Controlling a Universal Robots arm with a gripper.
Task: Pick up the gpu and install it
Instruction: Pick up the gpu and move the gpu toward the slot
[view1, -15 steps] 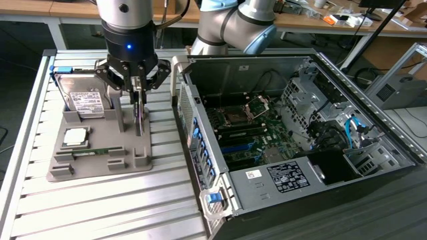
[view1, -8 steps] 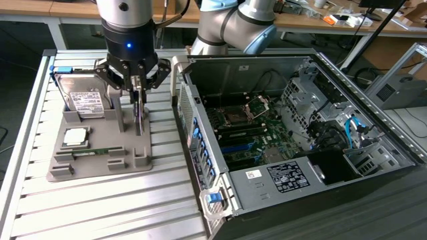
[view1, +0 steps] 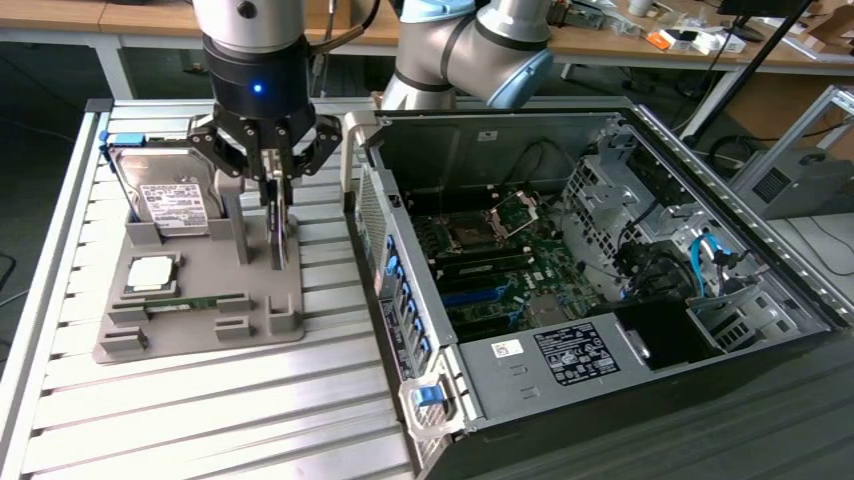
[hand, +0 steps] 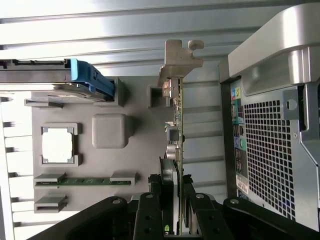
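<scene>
A ribbed metal worktop (view1: 200, 420) carries a grey fixture tray (view1: 200, 325) and, at the exterior view's right, an open computer case (view1: 481, 140) with its motherboard exposed. Cluttered wooden desks run behind.

The gripper (view1: 275, 200) hangs straight down over the tray, with the gpu (view1: 279, 245) directly below it and between its fingers. In the wrist view the two black fingers (hand: 152, 210) sit one on each face of the gpu (hand: 178, 125), pressed against it, so the gripper (hand: 170, 182) is clamped on the card's upper edge. The card stands upright and edge-on, its lower edge down at the tray; I cannot tell whether it is seated or just lifted.

Edge-on it is a slim blade: a thin green board with small components and a dark block on one face. A silver metal bracket (hand: 179, 57) with a bent tab closes the end that reaches past the tray's edge.

On the same tray (hand: 135, 165) stand a hard drive (view1: 167, 195), a square processor (view1: 150, 273) and a narrow memory strip (view1: 187, 302).
</scene>
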